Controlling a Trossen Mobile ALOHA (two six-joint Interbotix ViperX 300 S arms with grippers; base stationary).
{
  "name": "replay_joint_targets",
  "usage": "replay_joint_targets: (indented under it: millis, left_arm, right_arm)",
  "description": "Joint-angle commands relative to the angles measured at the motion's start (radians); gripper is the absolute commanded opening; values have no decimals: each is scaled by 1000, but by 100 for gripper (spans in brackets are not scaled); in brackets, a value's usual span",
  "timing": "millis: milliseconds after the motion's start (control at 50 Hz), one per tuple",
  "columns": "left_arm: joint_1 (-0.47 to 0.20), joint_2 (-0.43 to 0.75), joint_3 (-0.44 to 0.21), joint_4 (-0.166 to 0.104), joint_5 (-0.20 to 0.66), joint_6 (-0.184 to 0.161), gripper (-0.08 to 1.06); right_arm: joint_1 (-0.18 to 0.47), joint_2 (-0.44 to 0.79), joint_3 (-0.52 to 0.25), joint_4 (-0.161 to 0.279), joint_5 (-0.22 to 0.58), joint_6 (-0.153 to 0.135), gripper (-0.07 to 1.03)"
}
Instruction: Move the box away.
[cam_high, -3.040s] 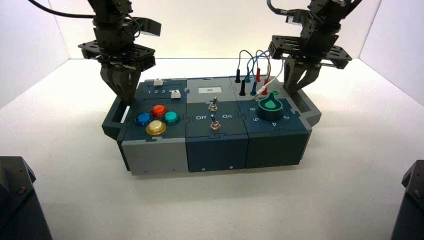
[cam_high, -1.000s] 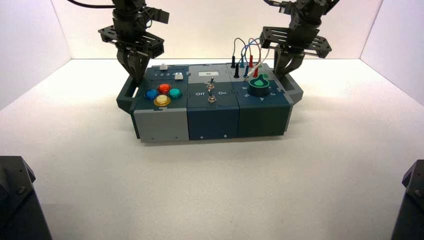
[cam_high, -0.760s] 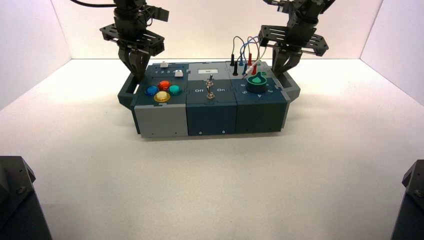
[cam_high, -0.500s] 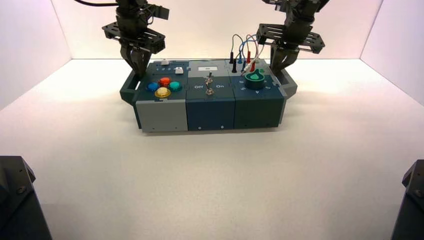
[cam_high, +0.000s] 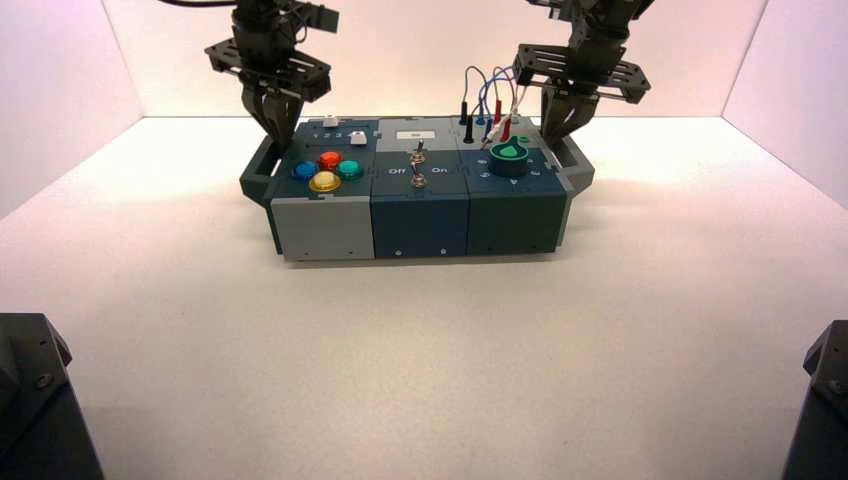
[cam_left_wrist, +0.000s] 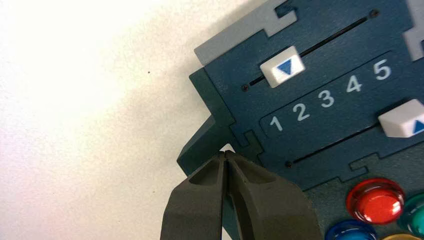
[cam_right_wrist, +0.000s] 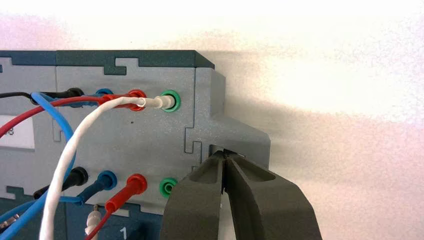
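The box (cam_high: 420, 215) stands far back on the white table, dark blue-grey with a light grey front left part. My left gripper (cam_high: 272, 135) is shut, with its tips poked into the opening of the box's left side handle (cam_high: 256, 180). In the left wrist view the closed tips (cam_left_wrist: 225, 154) sit at that handle (cam_left_wrist: 200, 145). My right gripper (cam_high: 556, 132) is shut, with its tips in the right side handle (cam_high: 578, 170). In the right wrist view the closed tips (cam_right_wrist: 226, 152) sit in the grey handle (cam_right_wrist: 240, 135).
Four coloured buttons (cam_high: 326, 170), two toggle switches (cam_high: 419, 168), a green dial (cam_high: 508, 155) and looped wires (cam_high: 490, 95) top the box. The back wall (cam_high: 420, 50) is close behind it. Side walls flank the table. White sliders (cam_left_wrist: 282, 67) run by numbers 1 to 5.
The box has slid away toward the back wall, with both shut grippers moving along in its handles. In the last half second it has barely shifted.
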Motion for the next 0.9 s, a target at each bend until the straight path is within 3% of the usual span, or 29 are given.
replay_joint_targets:
  millis: [20, 480, 900]
  left_arm:
    - [-17, -74, -14, -6, -2, 9, -3]
    - [-17, -143, 28, -6, 21, 9, -3]
    - [-20, -408, 106, -12, 91, -11, -3]
  right_arm:
    - [20, -67, -14, 2, 3, 3, -2]
    - [21, -127, 2, -12, 72, 3, -2]
    - [49, -328, 107, -37, 175, -2, -2]
